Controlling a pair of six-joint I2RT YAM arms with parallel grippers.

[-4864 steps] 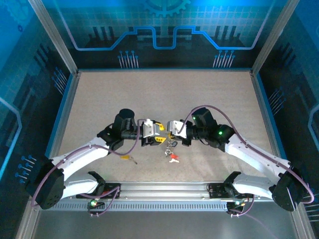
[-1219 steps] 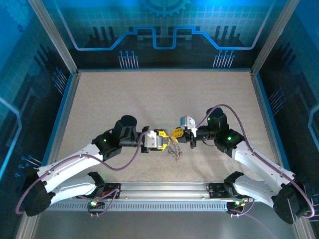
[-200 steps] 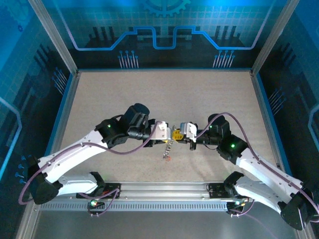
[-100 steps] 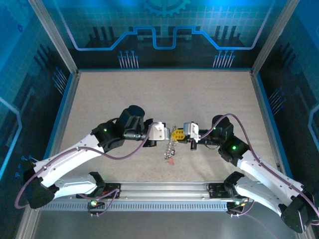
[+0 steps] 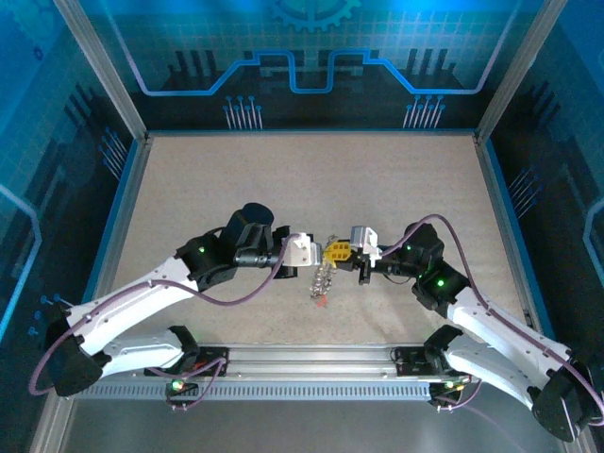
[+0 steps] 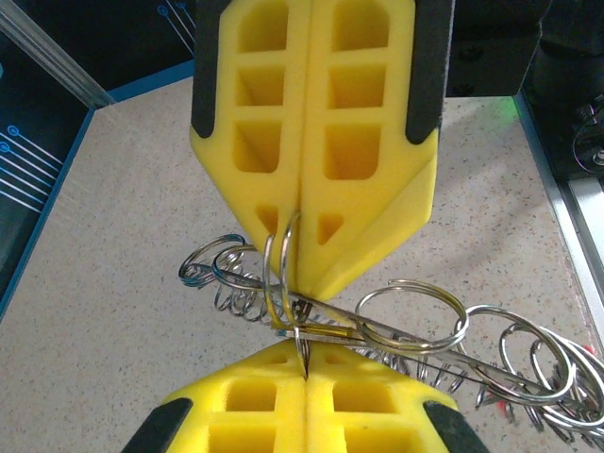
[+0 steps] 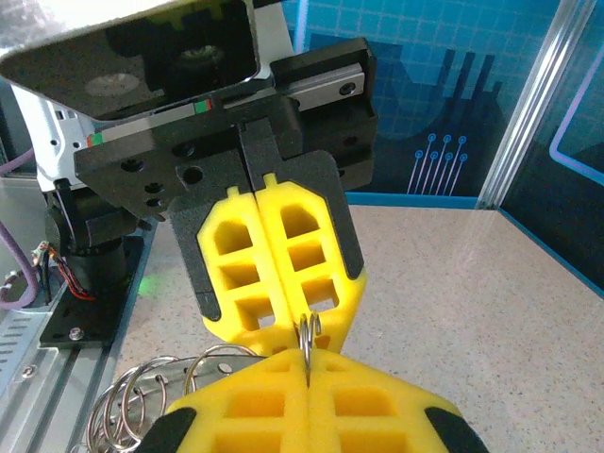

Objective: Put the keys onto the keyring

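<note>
Grips the keyring (image 5: 325, 276) from both sides, left gripper (image 6: 304, 370) and right gripper (image 7: 307, 377) clamped tip to tip, loops hanging below.

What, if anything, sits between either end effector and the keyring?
Nothing visible does. The left end effector and the right end effector are both shut on the wire of the keyring, tip to tip, with its other loops hanging beneath them.

Keyring (image 5: 326, 276), a silvery-grey bunch of linked wire loops, hangs with one small upright loop pinched between the closed left gripper (image 6: 307, 373) and right gripper (image 7: 307, 363), a red key (image 5: 321, 301) dangling at its lower end.
</note>
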